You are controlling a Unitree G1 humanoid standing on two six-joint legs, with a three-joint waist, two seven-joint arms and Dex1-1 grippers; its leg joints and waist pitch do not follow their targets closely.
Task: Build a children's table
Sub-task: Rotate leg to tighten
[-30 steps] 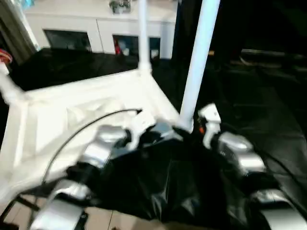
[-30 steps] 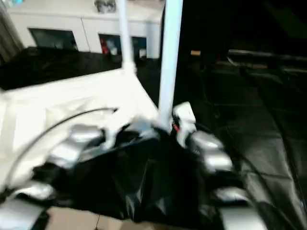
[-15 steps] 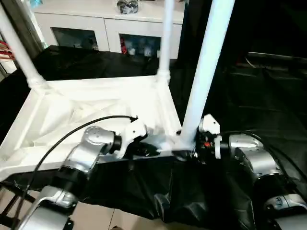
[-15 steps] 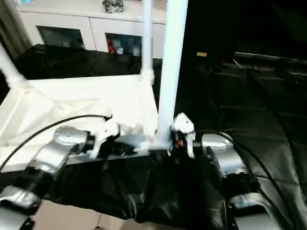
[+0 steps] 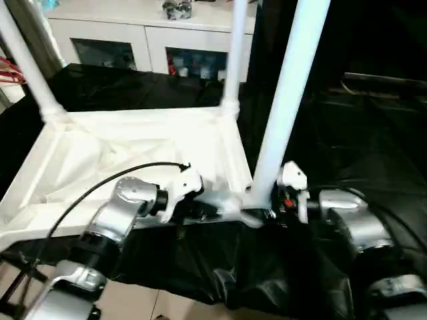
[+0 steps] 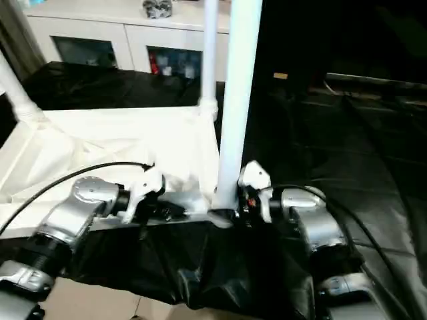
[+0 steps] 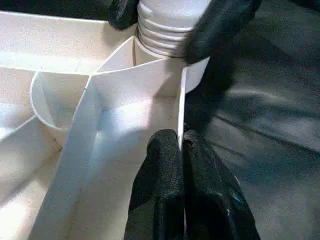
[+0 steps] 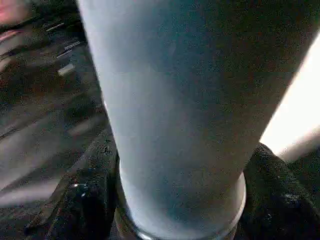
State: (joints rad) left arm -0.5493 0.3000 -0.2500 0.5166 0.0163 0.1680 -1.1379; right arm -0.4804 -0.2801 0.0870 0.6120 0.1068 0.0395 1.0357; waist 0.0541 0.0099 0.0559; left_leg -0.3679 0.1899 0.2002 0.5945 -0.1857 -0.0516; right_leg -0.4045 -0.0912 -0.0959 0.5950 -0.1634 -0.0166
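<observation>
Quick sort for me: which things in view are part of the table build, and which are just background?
Part of the build:
- white tabletop, lying underside up
- near-corner leg, right gripper around its base
- far right leg
- far left leg
- left gripper, pinching a tabletop rib

Just lying about:
- white cabinet with glass doors
- black sheet under everything

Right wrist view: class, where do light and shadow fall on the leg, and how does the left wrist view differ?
Right wrist view: the leg sits in shade; left wrist view: the tabletop is brightly lit, the black cloth beside it dim.
</observation>
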